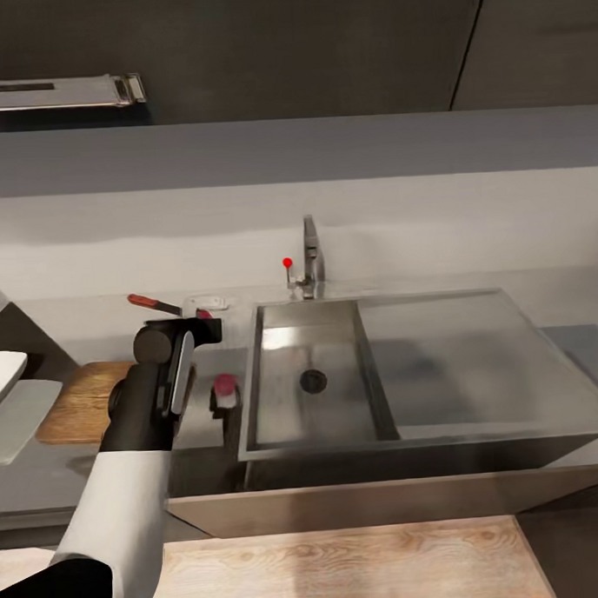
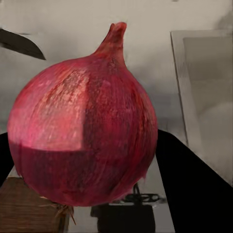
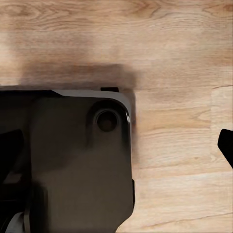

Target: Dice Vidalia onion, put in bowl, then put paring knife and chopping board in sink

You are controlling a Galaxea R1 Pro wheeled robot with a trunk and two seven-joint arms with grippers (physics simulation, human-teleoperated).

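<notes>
The Vidalia onion (image 1: 224, 383), a pinkish-red bulb, is held in my left gripper (image 1: 223, 400), which is shut on it just left of the sink (image 1: 313, 420), over the countertop (image 1: 200, 416). In the left wrist view the onion (image 2: 82, 126) looms large between the dark fingers (image 2: 189, 184). The chopping board (image 1: 82, 404) lies to the left of my forearm, its corner (image 2: 26, 208) below the onion. The paring knife (image 1: 151, 303) rests behind the board by the wall, its blade (image 2: 19, 42) in sight. At the left edge sits the white bowl (image 1: 2, 373). My right gripper (image 3: 116, 150) hangs open over the floor.
A chrome tap (image 1: 311, 255) with a red knob (image 1: 287, 263) stands behind the basin. The flat drainer (image 1: 458, 353) takes up the sink's right side. A small white object (image 1: 208, 301) lies by the knife. The wooden floor (image 3: 170, 39) and my dark base (image 3: 73, 160) are below.
</notes>
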